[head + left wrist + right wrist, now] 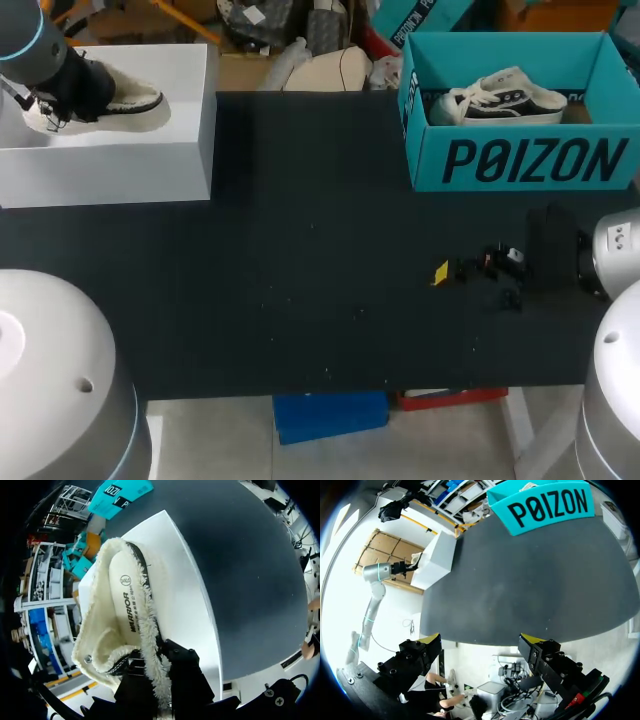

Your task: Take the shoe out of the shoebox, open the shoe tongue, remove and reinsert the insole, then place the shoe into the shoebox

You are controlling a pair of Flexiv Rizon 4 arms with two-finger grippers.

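Looks like we're at the last bit, putting the shoe into the shoebox. The shoe (125, 103) is being lowered into an open white shoebox (150, 160) at the table's (300, 280) far left. The left end effector (158, 667) seems clamped on its fleecy collar, with the insole (127, 605) lying inside just ahead of it. The right end effector (481, 640) hangs empty, fingers wide apart, well away — I'd guess it stays idle while the left one lays the shoe in the box.

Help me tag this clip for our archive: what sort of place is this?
Probably a robotics lab workbench set up for shoe handling: a dark table, a teal shoebox holding a sneaker, and a fleece-lined shoe being lowered into an open white shoebox.
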